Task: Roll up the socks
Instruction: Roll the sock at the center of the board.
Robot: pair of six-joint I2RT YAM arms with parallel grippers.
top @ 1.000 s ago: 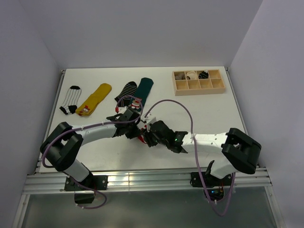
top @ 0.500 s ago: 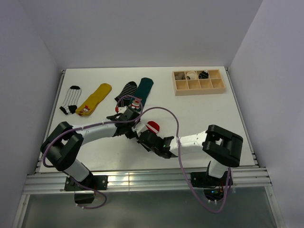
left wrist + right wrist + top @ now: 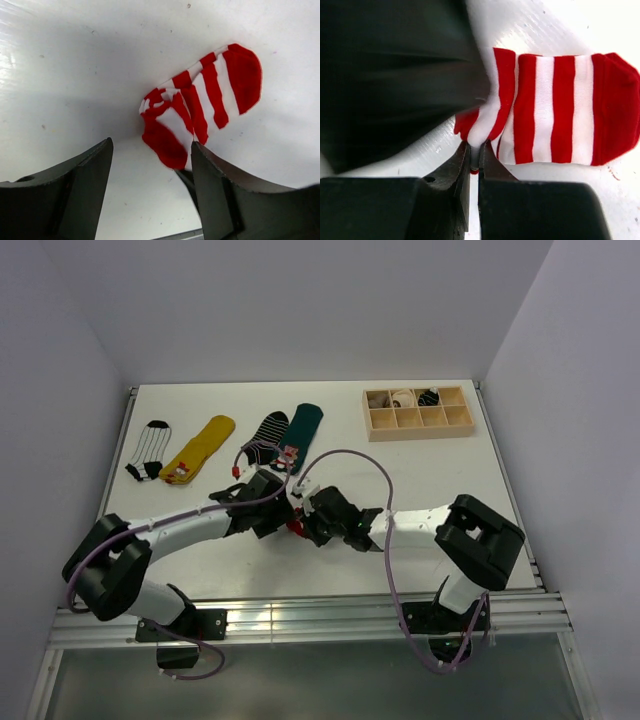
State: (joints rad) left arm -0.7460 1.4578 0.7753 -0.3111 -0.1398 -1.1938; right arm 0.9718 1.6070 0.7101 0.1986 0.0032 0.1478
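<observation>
Left gripper (image 3: 150, 167) stands wide over the table (image 3: 75, 75), just short of the striped sock (image 3: 200, 112). Right gripper (image 3: 474, 156) pinches the sock's folded near edge, jaws nearly together. Rightward the table lies open, with the tray (image 3: 417, 410) well apart at the far edge.

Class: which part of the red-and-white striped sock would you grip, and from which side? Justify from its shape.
Grip the folded, doubled-over end of the red-and-white striped sock, coming in low along the table from that end, opposite the flat red toe. The fold looks thicker than the flat part, giving an edge to pinch; the right gripper is shut on just that edge.
</observation>
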